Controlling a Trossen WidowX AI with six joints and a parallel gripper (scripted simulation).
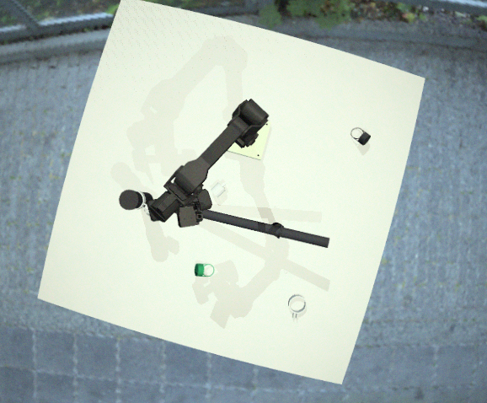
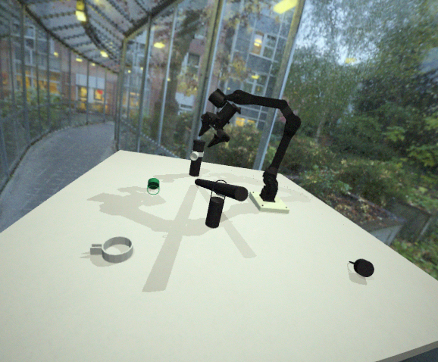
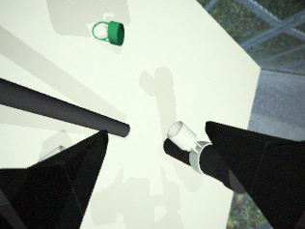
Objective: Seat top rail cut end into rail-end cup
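Jaws: mine, spread wide, holding nothing, above the gap between rail end and post.
Top rail [image 1: 253, 225]: dark tube through the loop cap [image 1: 276, 228]; cut end [image 3: 123, 129] free, short of the cup.
Big post [image 2: 196, 157]: upright on the desk [image 2: 250, 311], pale brace band [image 2: 194, 155] high up.
Rail-end cup [image 3: 180, 134]: clear, on the band, mouth open.
Hidden: from above, my wrist covers the rail's cut end.
Open room: bare desk around the post; green fitting [image 1: 203, 270] well apart.
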